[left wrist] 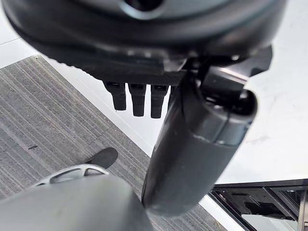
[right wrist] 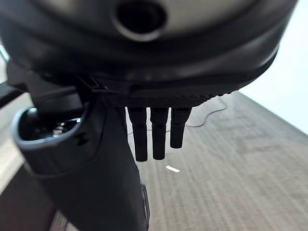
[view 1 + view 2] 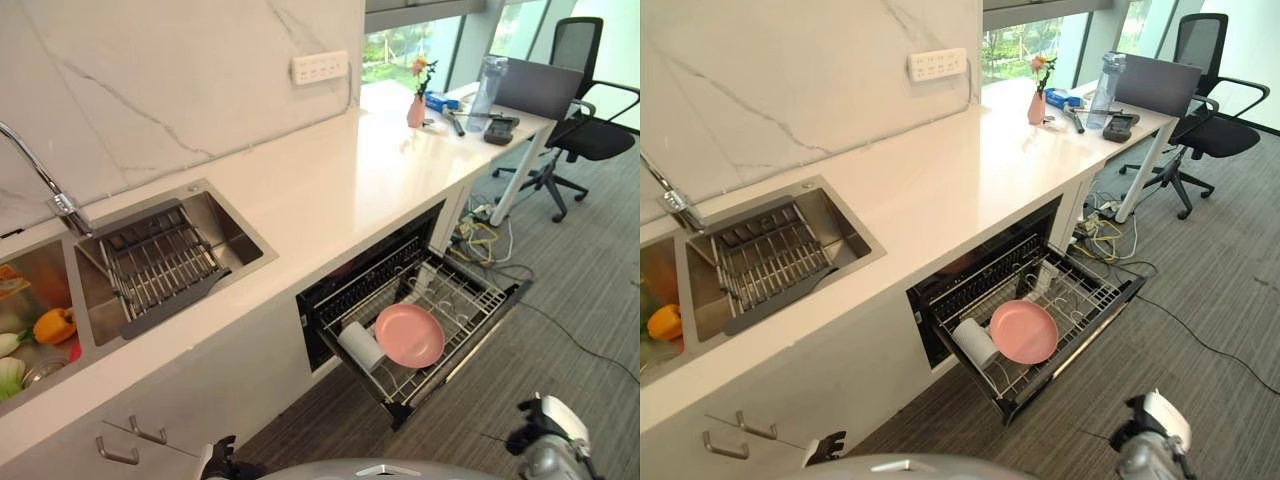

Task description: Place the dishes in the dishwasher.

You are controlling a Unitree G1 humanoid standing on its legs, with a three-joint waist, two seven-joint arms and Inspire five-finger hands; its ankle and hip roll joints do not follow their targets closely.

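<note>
The dishwasher drawer (image 3: 470, 292) under the counter is pulled out over the carpet. In its wire rack a pink plate (image 3: 409, 335) lies flat, and a white cup (image 3: 361, 346) lies on its side right beside it. The same plate (image 3: 1024, 331) sits toward the rack's front. My left hand (image 1: 192, 154) hangs low beside the cabinet front with straight fingers (image 1: 137, 98) and holds nothing. Above the carpet, my right hand (image 2: 96, 163) also hangs with fingers (image 2: 154, 132) straight and empty. Both hands are well short of the rack.
A steel sink (image 3: 235, 225) holds an empty dish rack (image 3: 160, 265); the basin to its left has vegetables, among them an orange pepper (image 3: 55, 325). A faucet (image 3: 45, 185) stands behind. A desk with laptop (image 3: 540, 88) and vase (image 3: 417, 105), an office chair (image 3: 585, 130) and floor cables (image 3: 480, 240) lie to the right.
</note>
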